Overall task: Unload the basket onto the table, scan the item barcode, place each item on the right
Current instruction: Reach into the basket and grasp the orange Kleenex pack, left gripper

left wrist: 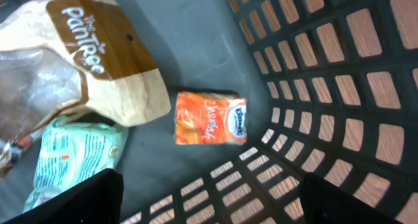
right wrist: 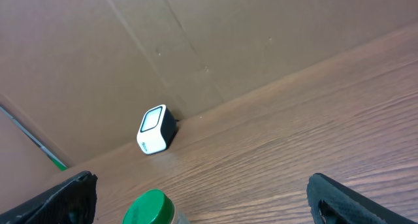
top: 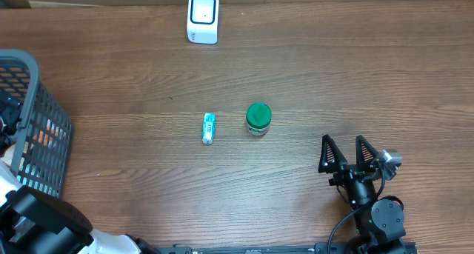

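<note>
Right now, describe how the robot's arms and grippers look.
Right gripper: matte black, two pointed triangular fingers, a small grey camera block beside them, a black cable by its round joint. Left gripper: black, only finger edges visible. Left arm: black with white parts.

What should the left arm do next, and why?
Probably lower the left gripper onto the orange packet and close. Its jaws are open inside the basket, nothing is held yet, and the packet lies flat, clear of the other bags, roughly centred in the wrist view.
</note>
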### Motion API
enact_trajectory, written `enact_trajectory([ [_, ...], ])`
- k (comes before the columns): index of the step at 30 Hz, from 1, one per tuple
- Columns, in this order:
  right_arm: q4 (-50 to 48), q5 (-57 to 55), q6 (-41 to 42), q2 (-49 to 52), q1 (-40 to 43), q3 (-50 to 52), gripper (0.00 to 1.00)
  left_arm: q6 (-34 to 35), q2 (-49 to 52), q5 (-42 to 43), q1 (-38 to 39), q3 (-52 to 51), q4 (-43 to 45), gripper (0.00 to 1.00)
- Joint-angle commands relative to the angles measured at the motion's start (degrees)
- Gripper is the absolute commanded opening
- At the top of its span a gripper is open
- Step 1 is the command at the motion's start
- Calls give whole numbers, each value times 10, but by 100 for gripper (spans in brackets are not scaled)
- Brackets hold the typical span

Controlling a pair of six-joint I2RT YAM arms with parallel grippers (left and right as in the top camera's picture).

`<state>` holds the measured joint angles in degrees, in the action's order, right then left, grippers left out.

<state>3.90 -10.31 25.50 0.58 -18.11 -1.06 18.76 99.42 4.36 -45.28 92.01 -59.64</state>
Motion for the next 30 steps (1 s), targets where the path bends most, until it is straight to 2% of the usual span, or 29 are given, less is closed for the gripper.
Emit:
enact_trajectory([
  [1,-3,1,0,-5,-3,6,100,-39,-1,1,-1,-23,16,88],
  [8,-3,1,0,-5,-3,6,100,-70,0,1,-1,-58,71,86],
  [16,-3,1,0,-5,-3,6,100,-70,42,2,0,-64,74,83],
  [20,-3,1,0,-5,-3,6,100,-70,86,1,0,-64,72,77],
  [23,-3,1,0,-5,-3,6,100,-70,115,2,0,-64,69,66],
  [30,-3,1,0,-5,-3,6,100,-70,172,2,0,-64,64,65],
])
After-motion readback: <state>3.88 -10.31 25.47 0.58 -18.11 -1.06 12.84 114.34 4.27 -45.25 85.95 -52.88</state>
